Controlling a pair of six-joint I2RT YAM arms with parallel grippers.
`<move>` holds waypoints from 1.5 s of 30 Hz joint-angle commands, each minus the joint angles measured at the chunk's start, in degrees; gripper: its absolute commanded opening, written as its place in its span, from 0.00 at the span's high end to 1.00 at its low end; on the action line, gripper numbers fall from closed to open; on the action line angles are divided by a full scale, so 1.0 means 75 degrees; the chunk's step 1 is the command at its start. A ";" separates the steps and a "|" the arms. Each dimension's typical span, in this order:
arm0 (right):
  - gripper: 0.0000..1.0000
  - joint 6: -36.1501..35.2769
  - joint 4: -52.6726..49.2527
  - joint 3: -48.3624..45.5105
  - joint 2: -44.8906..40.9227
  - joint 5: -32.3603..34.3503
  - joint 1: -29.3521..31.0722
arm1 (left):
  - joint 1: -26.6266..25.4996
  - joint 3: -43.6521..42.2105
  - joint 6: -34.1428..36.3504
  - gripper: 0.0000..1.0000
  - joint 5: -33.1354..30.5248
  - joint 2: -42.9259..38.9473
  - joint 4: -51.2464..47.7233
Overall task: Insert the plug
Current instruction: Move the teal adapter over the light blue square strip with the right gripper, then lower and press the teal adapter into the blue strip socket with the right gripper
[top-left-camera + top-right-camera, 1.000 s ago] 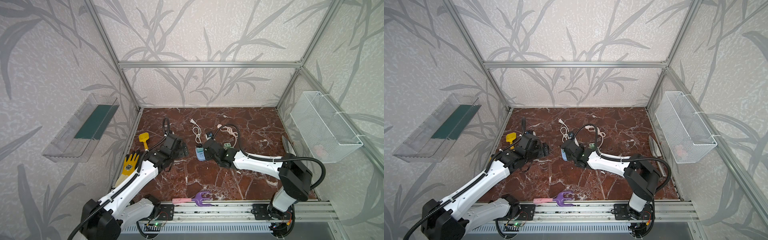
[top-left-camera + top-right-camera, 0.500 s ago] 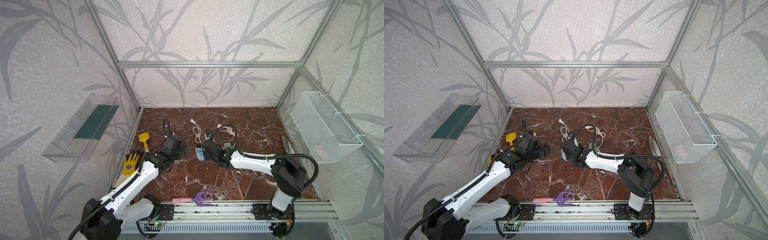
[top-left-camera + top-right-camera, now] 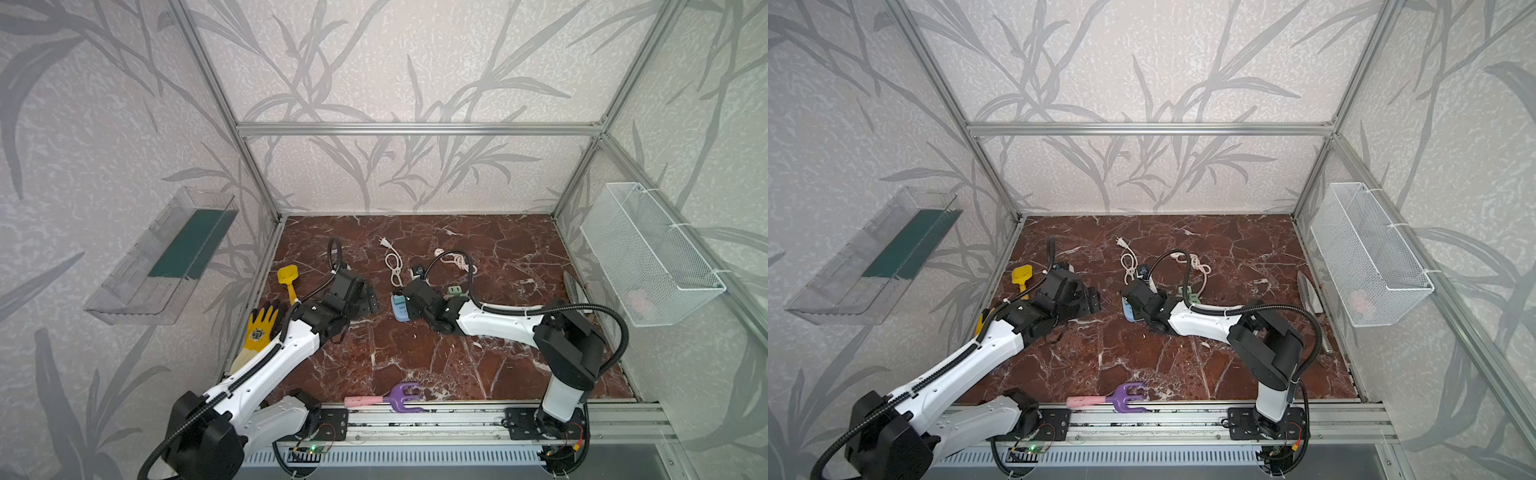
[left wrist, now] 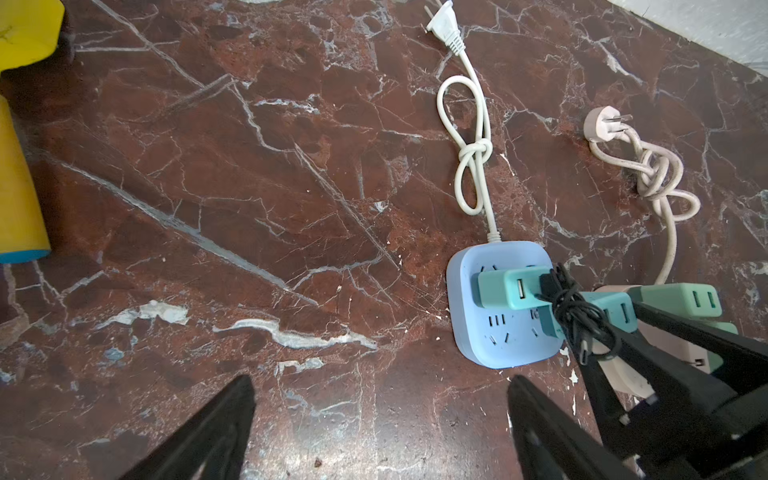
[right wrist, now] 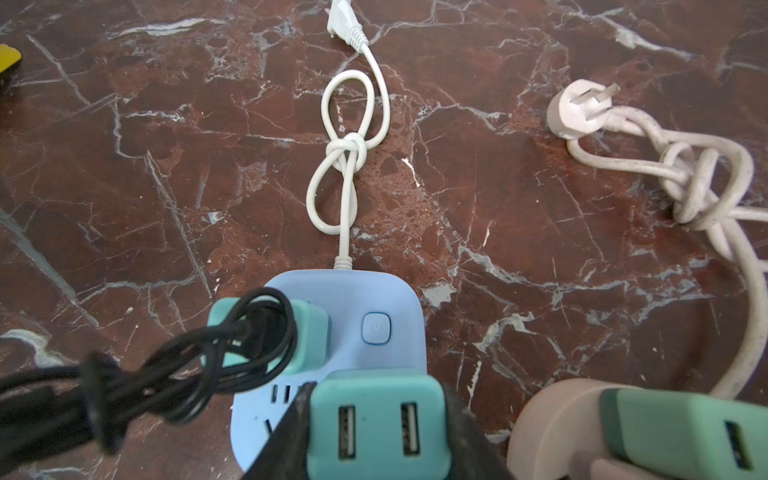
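The teal USB charger plug [image 5: 376, 428] is a smooth, rounded-square plastic block with two USB ports on its upward face. It sits over the near-right part of the blue socket block [image 5: 374, 299], near the middle of the worktop [image 4: 249, 166]. The right pincer [image 5: 376, 395] pinches it, one black finger [image 5: 463, 436] pressed on each side. We cannot tell whether its prongs are in the socket holes, as its own body hides them.

The socket block is matte, with soft corners and a square power button [image 5: 376, 328]. A second teal charger [image 5: 309, 332] stands plugged into its far-left part, with a coiled black cable [image 5: 166, 374] hanging off it. A thin white cord [image 5: 345, 166], tied in a loose knot, runs to the far side and ends in a two-pin plug [image 5: 343, 20].

Just to the right lies a beige socket block [image 5: 552, 424] carrying a green charger [image 5: 673, 428], both cut off by the frame edge. Its thick knotted cord [image 5: 698, 178] ends in a three-pin plug [image 5: 577, 110].

The left pincer [image 4: 379, 380] is spread wide and holds nothing, over bare worktop just left of the blue block. The worktop is glossy red-brown with white marble veins. In both top views the right wrist hides the held plug.
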 commanded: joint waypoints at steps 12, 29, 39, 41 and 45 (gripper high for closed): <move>1.00 0.0090 0.0136 -0.0252 0.0056 0.0042 -0.0034 | -0.0022 -0.0112 0.0001 0.06 -0.0044 0.0099 0.0150; 1.00 0.0178 0.0040 -0.0540 0.0217 0.0039 0.0093 | -0.0024 -0.0256 -0.0013 0.06 -0.0133 0.0075 0.0221; 1.00 0.0338 -0.0388 -0.0499 0.0509 0.0041 0.0230 | -0.0009 -0.0309 -0.0013 0.07 -0.0152 0.0113 0.0278; 1.00 0.0436 -0.0486 -0.0464 0.0613 -0.0020 0.0224 | -0.0008 -0.0303 -0.0023 0.06 -0.0157 0.0122 0.0279; 1.00 0.0548 -0.0792 -0.0344 0.0782 -0.0161 0.0222 | -0.0009 -0.0328 -0.0023 0.07 -0.0181 0.0122 0.0287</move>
